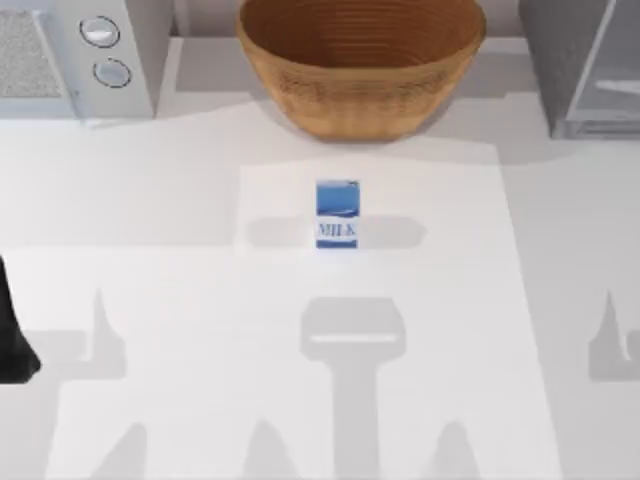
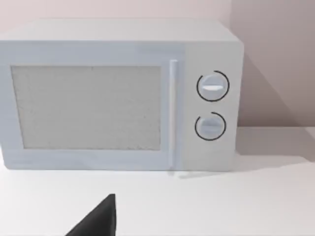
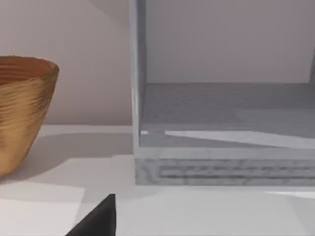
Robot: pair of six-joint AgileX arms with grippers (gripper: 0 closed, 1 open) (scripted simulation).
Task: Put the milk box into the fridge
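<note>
Only partly in frame, the fridge (image 1: 590, 70); milk box (image 1: 337, 213) upright mid-table; claw state perhaps unreadable, both arms.

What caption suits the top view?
Milk box upright mid-table, basket behind it, microwave far left, fridge far right.

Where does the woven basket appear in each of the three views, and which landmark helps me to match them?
Top view: the woven basket stands at the back centre of the table, behind the milk box.
Left wrist view: the basket is not in it; the white appliance with two knobs stands there.
Right wrist view: the basket stands beside the fridge.
Shared landmark: the fridge, to the basket's right in the top view.
</note>
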